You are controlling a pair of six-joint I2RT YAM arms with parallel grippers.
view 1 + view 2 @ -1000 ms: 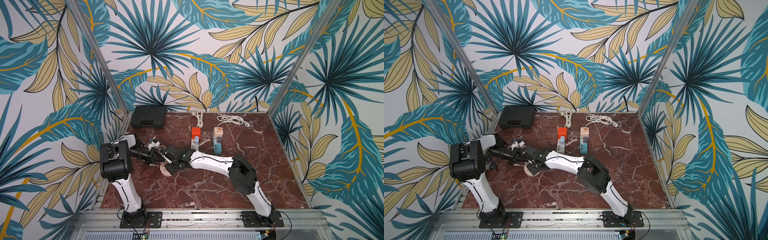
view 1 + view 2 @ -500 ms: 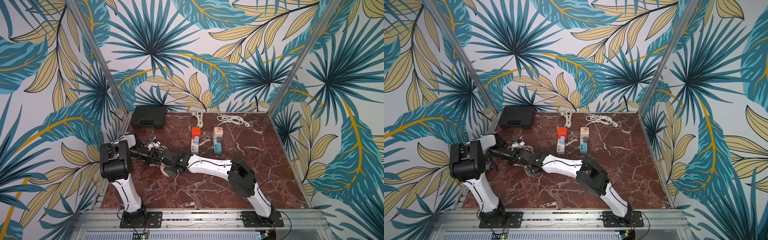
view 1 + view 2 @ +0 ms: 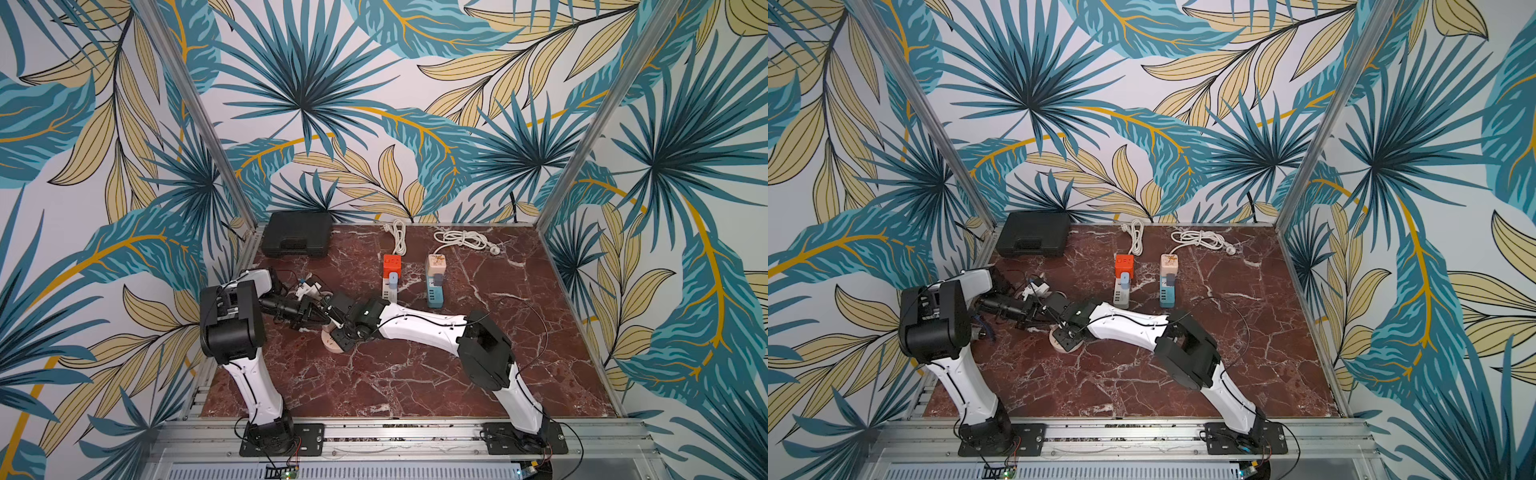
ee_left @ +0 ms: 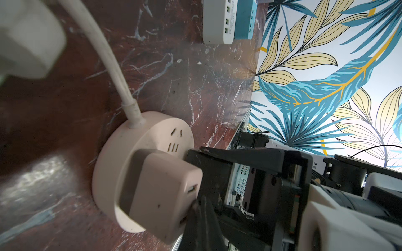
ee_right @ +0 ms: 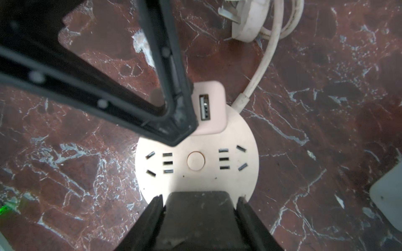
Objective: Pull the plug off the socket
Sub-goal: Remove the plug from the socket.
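A round pink socket [image 3: 332, 347] [image 3: 1063, 347] [image 5: 195, 160] lies on the marble table near its left side. Its white cord [image 4: 108, 60] leads away from it. A black plug [image 5: 199, 217] stands at the socket's rim, and my right gripper [image 5: 199, 198] [image 3: 343, 334] is half open around it, one finger on each side. A pink USB adapter [image 5: 208, 108] [image 4: 161, 195] is also plugged into the socket. My left gripper [image 4: 201, 208] [image 3: 328, 320] is shut, and its tip [image 5: 180, 132] rests against the adapter and the socket's face.
A black case [image 3: 297, 235] sits at the back left. An orange and white power strip [image 3: 390, 276] and a blue one [image 3: 434, 278] lie mid-table, with coiled white cords [image 3: 459, 239] behind them. The socket's loose white wall plug [image 5: 248, 24] lies close by.
My right wrist is still over the socket. Both grippers keep their state and the left arm has stayed put.
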